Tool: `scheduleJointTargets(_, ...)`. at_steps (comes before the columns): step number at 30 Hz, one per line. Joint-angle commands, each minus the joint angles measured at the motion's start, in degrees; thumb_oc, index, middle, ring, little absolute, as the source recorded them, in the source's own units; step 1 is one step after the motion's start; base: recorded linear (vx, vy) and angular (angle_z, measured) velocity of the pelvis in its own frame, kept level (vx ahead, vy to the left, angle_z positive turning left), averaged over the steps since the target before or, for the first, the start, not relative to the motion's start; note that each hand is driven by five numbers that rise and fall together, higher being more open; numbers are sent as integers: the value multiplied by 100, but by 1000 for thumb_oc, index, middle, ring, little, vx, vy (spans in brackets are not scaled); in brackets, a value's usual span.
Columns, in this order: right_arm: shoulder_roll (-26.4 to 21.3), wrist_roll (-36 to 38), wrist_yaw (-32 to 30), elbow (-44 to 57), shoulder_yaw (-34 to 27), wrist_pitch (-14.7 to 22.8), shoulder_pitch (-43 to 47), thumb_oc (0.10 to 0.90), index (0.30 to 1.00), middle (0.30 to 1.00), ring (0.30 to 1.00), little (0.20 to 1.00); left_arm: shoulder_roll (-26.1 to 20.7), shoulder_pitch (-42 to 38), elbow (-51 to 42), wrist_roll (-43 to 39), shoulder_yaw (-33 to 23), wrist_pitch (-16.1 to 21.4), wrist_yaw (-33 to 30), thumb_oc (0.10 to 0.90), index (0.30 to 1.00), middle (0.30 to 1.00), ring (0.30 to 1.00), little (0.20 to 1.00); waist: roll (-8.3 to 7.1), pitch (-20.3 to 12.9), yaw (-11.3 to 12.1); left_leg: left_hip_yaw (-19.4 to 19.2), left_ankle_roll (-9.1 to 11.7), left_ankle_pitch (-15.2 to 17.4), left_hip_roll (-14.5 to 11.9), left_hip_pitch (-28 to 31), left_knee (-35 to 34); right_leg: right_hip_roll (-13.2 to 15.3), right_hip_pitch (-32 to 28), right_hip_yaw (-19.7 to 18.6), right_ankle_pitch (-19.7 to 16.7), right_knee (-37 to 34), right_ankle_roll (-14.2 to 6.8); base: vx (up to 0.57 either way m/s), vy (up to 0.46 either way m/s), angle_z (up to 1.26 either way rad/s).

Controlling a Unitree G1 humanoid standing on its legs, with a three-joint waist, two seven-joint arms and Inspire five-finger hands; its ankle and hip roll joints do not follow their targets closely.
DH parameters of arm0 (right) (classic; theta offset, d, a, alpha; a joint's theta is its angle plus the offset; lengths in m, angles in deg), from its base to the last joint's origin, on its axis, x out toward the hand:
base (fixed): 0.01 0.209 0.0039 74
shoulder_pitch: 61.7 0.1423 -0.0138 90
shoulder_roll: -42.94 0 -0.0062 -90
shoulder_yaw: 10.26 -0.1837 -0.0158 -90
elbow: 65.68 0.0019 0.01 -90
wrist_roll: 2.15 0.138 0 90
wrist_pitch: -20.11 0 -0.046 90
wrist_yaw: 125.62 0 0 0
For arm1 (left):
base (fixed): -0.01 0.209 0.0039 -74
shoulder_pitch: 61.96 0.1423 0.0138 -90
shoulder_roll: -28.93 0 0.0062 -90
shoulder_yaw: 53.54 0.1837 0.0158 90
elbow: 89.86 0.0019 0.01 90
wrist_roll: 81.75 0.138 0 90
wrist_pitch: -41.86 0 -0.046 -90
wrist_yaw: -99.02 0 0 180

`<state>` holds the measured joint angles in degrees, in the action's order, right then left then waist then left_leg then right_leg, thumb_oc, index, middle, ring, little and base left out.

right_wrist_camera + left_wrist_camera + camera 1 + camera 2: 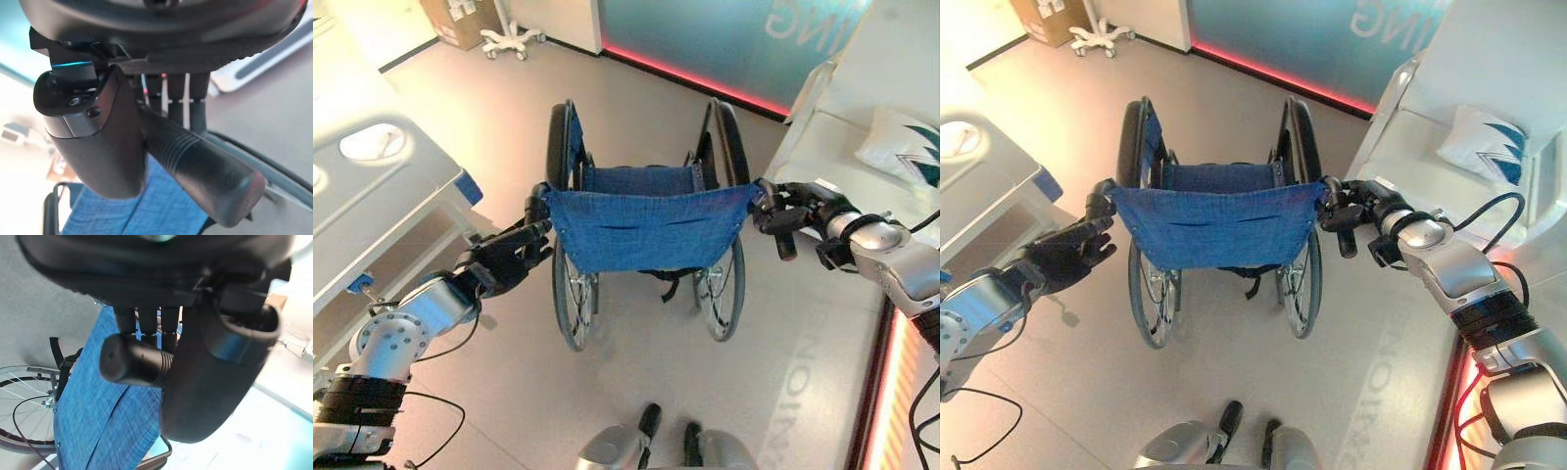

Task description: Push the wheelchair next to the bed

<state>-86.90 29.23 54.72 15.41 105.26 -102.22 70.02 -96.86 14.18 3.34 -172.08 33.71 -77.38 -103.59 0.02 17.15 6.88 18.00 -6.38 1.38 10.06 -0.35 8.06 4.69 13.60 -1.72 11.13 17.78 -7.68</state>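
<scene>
The wheelchair (646, 225) stands straight ahead on the floor, its blue cloth backrest facing me and its big wheels on either side. My left hand (504, 259) is curled round the left push handle (132, 364), which passes between thumb and fingers. At the other side, my right hand (793, 211) is shut on the right push handle (195, 161). A white bed (862, 69) with a patterned pillow (906, 147) lies close on the right, just beyond the right wheel.
Another bed, grey-white with a blue corner (382, 186), runs along the left. A teal wall with a glowing red base strip (705, 83) is ahead. A cardboard box (460, 20) and a white wheeled stand base (509, 39) sit far left.
</scene>
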Motion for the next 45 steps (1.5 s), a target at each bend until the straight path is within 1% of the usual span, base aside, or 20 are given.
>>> scheduleJointTargets(1,-43,215,642,784,-65,522,931,400,300,300,300,300,-668,-551,-578,-544,-902,918,385,400,300,300,300,300,-317,-744,54,-420,528,538,-318,-20,940,506,-529,-20,-2070,-1244,-172,279,-282,66)
scheduleJointTargets(4,-119,390,659,813,125,398,1212,400,300,300,300,300,-681,-454,-605,-537,-978,873,427,400,300,300,300,300,-353,-882,89,-326,643,365,-568,36,1037,417,-647,144,-1815,-1178,-128,289,-306,66)
scheduleJointTargets(8,-201,412,707,875,330,482,1219,400,300,300,300,300,-539,93,-968,-411,-1359,877,463,400,300,300,300,300,-445,-991,224,-362,745,-353,-924,-213,1958,95,-879,502,-1372,-983,257,293,-361,39)
scheduleJointTargets(11,-169,382,622,962,443,476,1224,400,300,300,300,300,-429,348,-1059,-338,-1521,871,532,400,300,300,300,300,-526,-957,274,-499,703,-600,-905,-501,2743,-86,-1081,576,-1266,-994,458,205,-282,7)
scheduleJointTargets(14,-93,339,548,1045,556,504,1232,400,300,300,300,300,-327,568,-1083,-299,-1690,853,652,400,300,300,300,300,-629,-875,338,-695,702,-888,-745,-1011,4202,-315,-1326,654,-1121,-976,746,228,-305,0)
scheduleJointTargets(16,-54,329,541,1031,556,506,1236,400,300,300,300,300,-287,560,-1052,-300,-1702,780,645,400,300,300,300,300,-644,-834,385,-745,677,-905,-678,-1256,4503,-405,-1435,710,-1061,-954,826,198,-207,18)
scheduleJointTargets(18,9,355,444,1105,563,456,1257,400,300,300,300,300,-270,518,-949,-303,-1681,724,656,400,300,300,300,300,-606,-780,494,-842,600,-730,-286,-1515,4143,-564,-1575,693,-1008,-921,805,289,-150,43)
scheduleJointTargets(19,39,381,401,1125,589,399,1321,400,300,300,300,300,-321,502,-920,-355,-1683,676,662,400,300,300,300,300,-569,-763,553,-942,599,-715,-208,-1467,3597,-656,-1686,688,-950,-934,777,290,-87,44)
scheduleJointTargets(21,88,379,367,1096,633,317,1433,400,300,300,300,300,-395,453,-937,-426,-1645,627,635,400,300,300,300,300,-504,-777,589,-1116,654,-856,-290,-1447,2773,-784,-1808,774,-860,-973,791,317,-69,13)
scheduleJointTargets(23,161,307,345,922,651,317,1481,400,300,300,300,300,-417,377,-935,-430,-1498,622,679,400,300,300,300,300,-341,-788,721,-1355,827,-1338,-324,-1658,1377,-1041,-2176,793,-691,-1148,850,411,-59,27)
scheduleJointTargets(26,251,107,348,724,630,510,1300,400,300,300,300,300,-322,321,-972,-293,-1205,846,773,400,300,300,300,300,-215,-773,921,-1843,978,-1987,-333,-1960,46,-1223,-2735,778,-561,-1419,894,553,-37,11)
scheduleJointTargets(27,284,-1,336,732,591,584,1165,400,300,300,300,300,-301,292,-1004,-294,-1137,944,787,400,300,300,300,300,-185,-792,978,-1856,973,-2064,-302,-2046,-46,-1249,-2840,757,-497,-1423,893,443,-18,-12)
scheduleJointTargets(28,289,-21,344,735,571,597,1131,400,300,300,300,300,-303,280,-1001,-295,-1124,947,786,400,300,300,300,300,-198,-800,991,-1850,963,-2051,-288,-2041,-39,-1237,-2849,756,-471,-1409,888,399,-6,-7)
scheduleJointTargets(31,455,-34,408,581,587,768,1131,400,300,300,300,300,-358,170,-942,-369,-1236,839,681,400,300,300,300,300,-291,-1002,1136,-1831,662,-1427,-125,-1793,-242,-1128,-2946,781,-246,-1067,725,418,26,-17)
scheduleJointTargets(33,487,-4,494,506,556,809,1124,400,300,300,300,300,-394,113,-878,-420,-1274,737,564,400,300,300,300,300,-384,-1098,1179,-1865,511,-1129,-36,-1697,-116,-1035,-2987,869,-335,-811,591,435,65,-30)
scheduleJointTargets(34,490,18,502,452,576,864,1092,400,300,300,300,300,-429,60,-742,-393,-1299,646,587,400,300,300,300,300,-503,-1208,1208,-1934,374,-991,49,-1597,-151,-955,-2968,910,-763,-430,329,408,91,-7)
scheduleJointTargets(36,479,42,462,427,586,919,1055,400,300,300,300,300,-487,-15,-613,-400,-1289,602,700,400,300,300,300,300,-580,-1287,1201,-1962,257,-911,119,-1458,-206,-968,-2863,848,-1340,154,14,343,97,4)
scheduleJointTargets(39,451,202,421,411,485,991,973,400,300,300,300,300,-677,-246,-383,-456,-1258,338,855,400,300,300,300,300,-602,-1388,1107,-1743,179,-779,91,-1161,-172,-1119,-2394,547,-2408,1423,-453,466,61,22)
scheduleJointTargets(43,443,245,416,470,395,955,901,400,300,300,300,300,-802,-513,-71,-438,-997,122,912,400,300,300,300,300,-494,-1387,904,-1459,189,-654,80,-1065,25,-1018,-1995,397,-2108,1403,-316,304,23,33)
scheduleJointTargets(45,315,208,484,565,339,847,877,400,300,300,300,300,-899,-643,156,-473,-806,168,1098,400,300,300,300,300,-460,-1348,768,-1315,208,-532,190,-1096,257,-846,-1944,371,-1573,821,-65,316,0,79)
